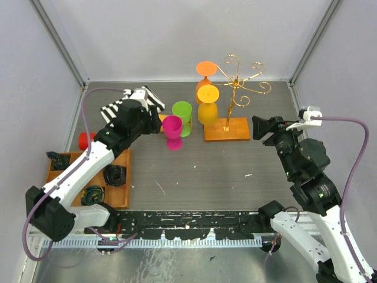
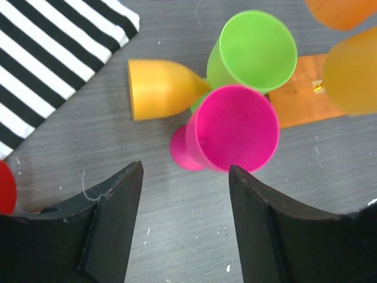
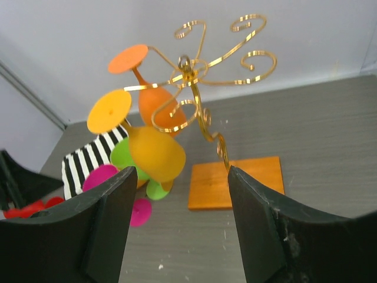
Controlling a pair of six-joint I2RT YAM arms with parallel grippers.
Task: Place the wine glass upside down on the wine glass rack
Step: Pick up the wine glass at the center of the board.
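Observation:
The wine glass rack (image 1: pixel 235 82) is a gold wire stand on an orange-brown wooden base (image 1: pixel 227 130) at the back middle. An orange glass (image 1: pixel 203 88) and a yellow-orange glass (image 1: pixel 207 112) hang upside down on its left arms. A pink glass (image 1: pixel 172 131) and a green glass (image 1: pixel 182 114) stand upright left of the rack. A yellow glass (image 2: pixel 159 88) lies on its side behind them. My left gripper (image 2: pixel 185 177) is open and empty, just short of the pink glass (image 2: pixel 235 127). My right gripper (image 3: pixel 182 177) is open and empty, right of the rack (image 3: pixel 200 88).
A black-and-white striped cloth (image 2: pixel 53 53) lies at the back left under my left arm. A red object (image 1: pixel 85 140) sits left of it. A compartmented wooden tray (image 1: pixel 119 193) with dark items is at the near left. Grey walls enclose the table.

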